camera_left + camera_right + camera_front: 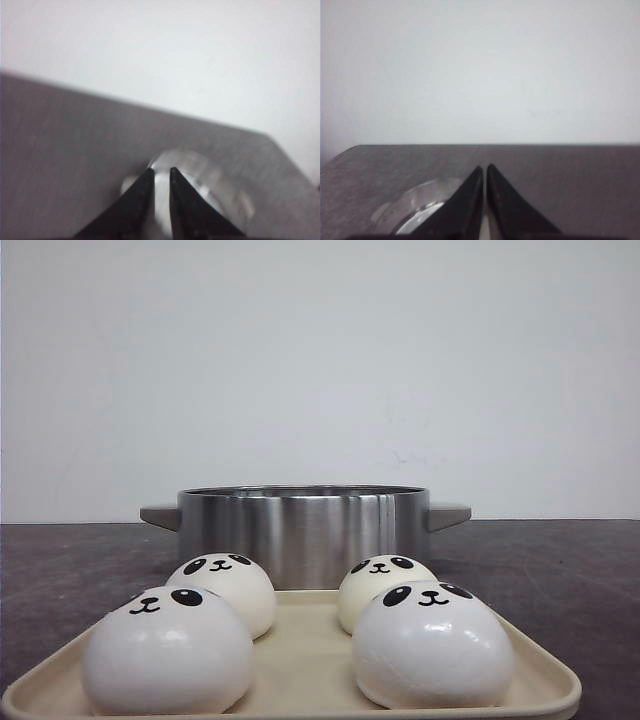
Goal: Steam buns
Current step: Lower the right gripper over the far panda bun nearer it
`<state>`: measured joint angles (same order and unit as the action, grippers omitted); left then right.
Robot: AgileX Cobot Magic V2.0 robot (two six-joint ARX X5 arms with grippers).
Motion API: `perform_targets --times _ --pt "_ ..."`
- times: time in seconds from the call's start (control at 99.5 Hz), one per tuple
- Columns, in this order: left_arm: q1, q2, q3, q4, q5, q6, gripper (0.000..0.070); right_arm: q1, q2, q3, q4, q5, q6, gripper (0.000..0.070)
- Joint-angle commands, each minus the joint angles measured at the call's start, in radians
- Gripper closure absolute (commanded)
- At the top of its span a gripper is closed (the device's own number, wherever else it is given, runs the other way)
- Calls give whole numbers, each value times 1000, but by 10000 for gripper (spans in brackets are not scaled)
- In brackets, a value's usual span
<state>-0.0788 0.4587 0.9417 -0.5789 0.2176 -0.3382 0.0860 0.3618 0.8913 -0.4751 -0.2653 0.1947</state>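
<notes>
Still unstarted: four buns (168, 652) sit on tray (310, 670), near side of pot (303, 532). Left gripper (159, 171) and right gripper (484, 167) nearly closed, empty; should open wide, squeeze softly.

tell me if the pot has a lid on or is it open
Open. In the front view the steel pot behind the tray shows a bare rim with no lid or knob above it. What is inside cannot be seen.

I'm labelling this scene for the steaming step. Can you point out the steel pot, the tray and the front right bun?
Steel pot (300, 530): front view, middle of its shiny side wall.
Tray (300, 665): front view, bare beige floor between the buns.
Front right bun (432, 650): front view, its white front below the face.
</notes>
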Motion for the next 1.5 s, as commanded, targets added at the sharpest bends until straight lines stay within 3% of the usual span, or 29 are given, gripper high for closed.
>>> perform_targets --times 0.0,0.181,0.231,0.271,0.332,0.352,0.362,0.553,0.683,0.914,1.025,1.276,1.347,1.487 --pt "0 39 89 0 9 62 688 2 48 76 -24 3 -63 694" --pt "0 108 214 -69 9 121 683 2 114 145 -46 -9 -70 694" --pt "0 111 222 -75 9 121 617 2 119 145 -44 -39 -70 654" --pt "0 110 222 -79 9 121 477 3 122 145 -45 -60 -70 496" --pt "0 110 222 -82 9 121 129 3 122 145 -48 -75 -66 117" --pt "0 110 222 -85 9 120 17 3 122 145 -49 -77 -63 15" --pt "0 110 222 -87 9 120 0 3 122 145 -50 -78 -62 0" --pt "0 110 222 -143 12 116 0 3 127 145 -38 -148 -40 0" --pt "-12 110 222 -204 13 112 0 4 183 145 -37 -208 46 0" --pt "-70 115 207 -239 28 114 0 101 381 145 -164 -200 68 0" --pt "-95 125 193 -248 28 117 0 227 478 145 -223 -120 63 0" --pt "-133 136 162 -267 27 152 0 652 671 145 -222 216 153 0" --pt "-142 136 162 -266 27 155 0 730 729 145 -206 252 197 0" --pt "-164 136 162 -266 26 165 0 805 867 146 -200 239 327 0"
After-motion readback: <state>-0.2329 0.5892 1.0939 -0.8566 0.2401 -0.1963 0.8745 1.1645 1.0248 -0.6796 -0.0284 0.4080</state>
